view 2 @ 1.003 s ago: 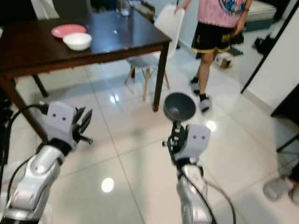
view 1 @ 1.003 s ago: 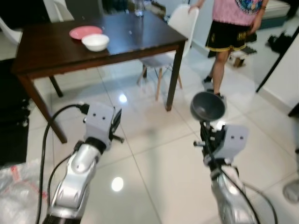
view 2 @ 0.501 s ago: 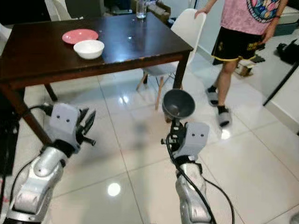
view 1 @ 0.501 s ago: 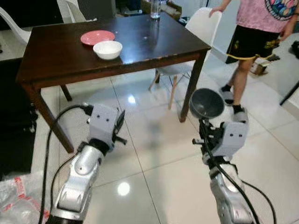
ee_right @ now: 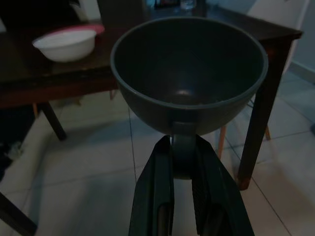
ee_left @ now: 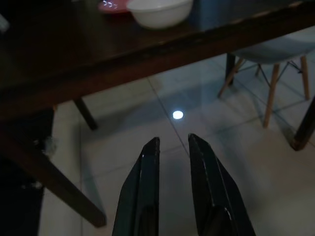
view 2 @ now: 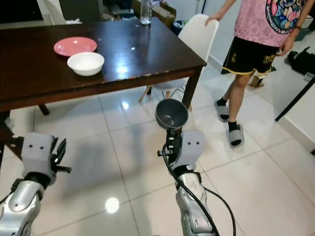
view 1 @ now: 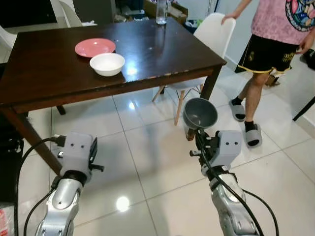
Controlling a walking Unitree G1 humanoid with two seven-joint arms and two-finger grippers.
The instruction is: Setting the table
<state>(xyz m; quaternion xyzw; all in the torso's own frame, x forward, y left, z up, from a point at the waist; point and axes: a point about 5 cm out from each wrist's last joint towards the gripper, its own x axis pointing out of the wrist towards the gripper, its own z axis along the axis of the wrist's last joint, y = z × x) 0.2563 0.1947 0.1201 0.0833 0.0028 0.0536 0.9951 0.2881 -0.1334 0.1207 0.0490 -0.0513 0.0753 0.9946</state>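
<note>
My right gripper [view 1: 199,141] is shut on the handle of a dark grey bowl [view 1: 200,113], holding it upright above the tiled floor, short of the table's near right corner. In the right wrist view the grey bowl [ee_right: 189,73] sits just above the fingers [ee_right: 158,162]. On the dark wooden table [view 1: 162,54] a white bowl [view 1: 107,63] stands in front of a pink plate [view 1: 95,47]. My left gripper [view 1: 92,153] hangs low over the floor by the table's left leg, with a narrow gap between its fingers [ee_left: 149,162] and nothing in it.
A clear glass [view 1: 161,11] stands at the table's far edge. A white chair [view 1: 212,37] is tucked at the table's right end, and a person [view 1: 275,34] in slippers stands beside it with a hand on its back. Glossy tiles stretch ahead.
The view has swung and drawn nearer, so the table sits larger and more central. The right gripper still holds the grey bowl. The left arm shows lower in the picture.
</note>
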